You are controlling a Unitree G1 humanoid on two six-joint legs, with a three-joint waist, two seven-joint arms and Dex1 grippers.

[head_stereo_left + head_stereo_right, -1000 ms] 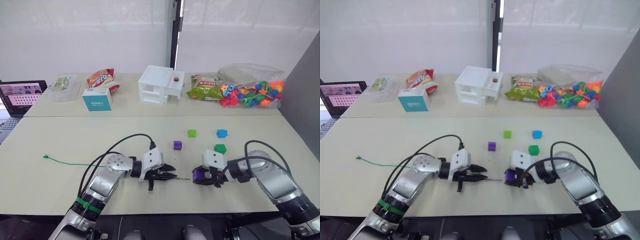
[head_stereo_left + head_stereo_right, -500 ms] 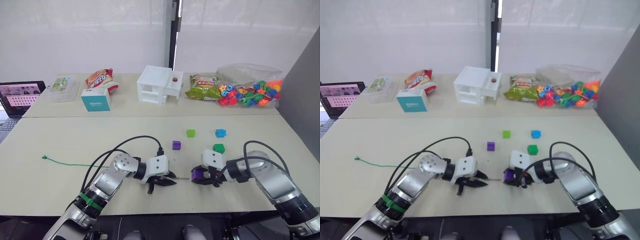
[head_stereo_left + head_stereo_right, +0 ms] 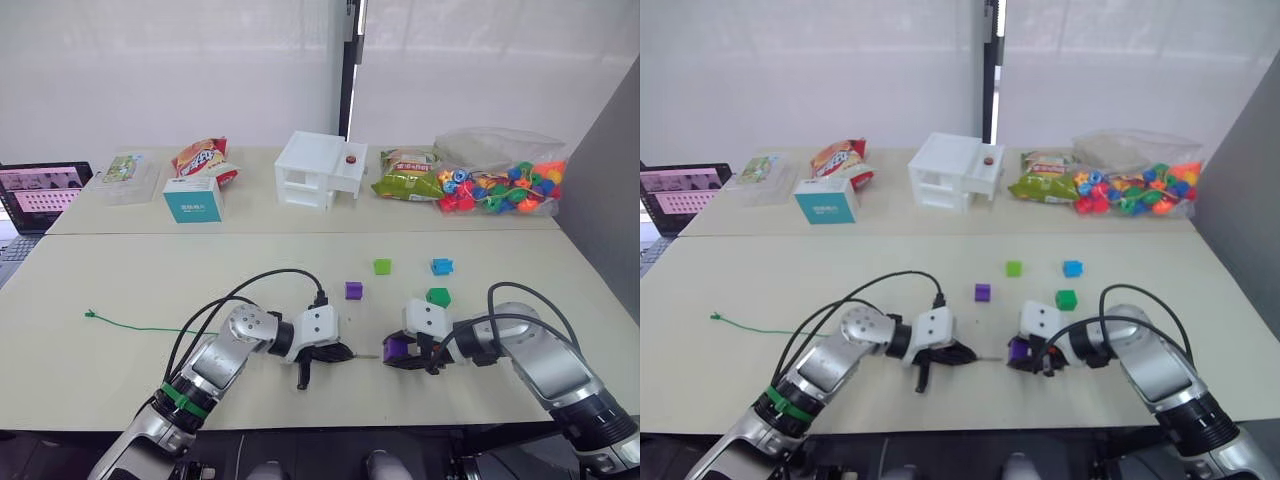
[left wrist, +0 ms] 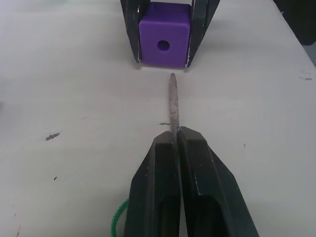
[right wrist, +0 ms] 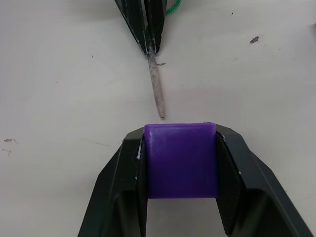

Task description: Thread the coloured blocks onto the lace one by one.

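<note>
Currently, table [image 3: 120, 280]: I see four cubes loose, centre-right.
Right gripper [image 5: 180, 163]: I clamp a purple block [image 4: 164, 34], lower centre.
Left gripper [image 4: 176, 140]: pinched on the lace [image 3: 150, 327] tip [image 4: 173, 98], just short of the hole.
Progress: nothing threaded, I judge.

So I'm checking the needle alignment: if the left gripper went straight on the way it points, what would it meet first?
Probably the purple block clamped in the right gripper. The left gripper pinches the lace's grey tip, which points slightly right of the block's hole.
</note>
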